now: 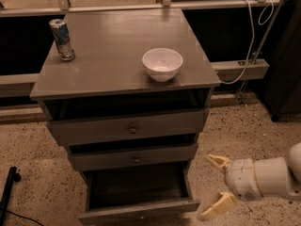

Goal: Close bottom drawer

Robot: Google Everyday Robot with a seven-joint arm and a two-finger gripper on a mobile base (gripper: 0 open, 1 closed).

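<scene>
The bottom drawer (138, 210) of the grey cabinet is pulled out, showing its dark empty box (136, 185); its front edge lies at the lower edge of the view and its knob is just in sight. My gripper (212, 187) is open, its two cream fingers (217, 162) spread apart. It hangs low at the right, just beside the drawer's front right corner, not touching it. The white arm reaches in from the right edge.
The middle drawer (134, 157) and top drawer (129, 127) with brass knobs stick out slightly. A white bowl (162, 64) and a drink can (62, 39) stand on the cabinet top (103, 55). A white cable (249, 41) hangs at the right. Speckled floor surrounds the cabinet.
</scene>
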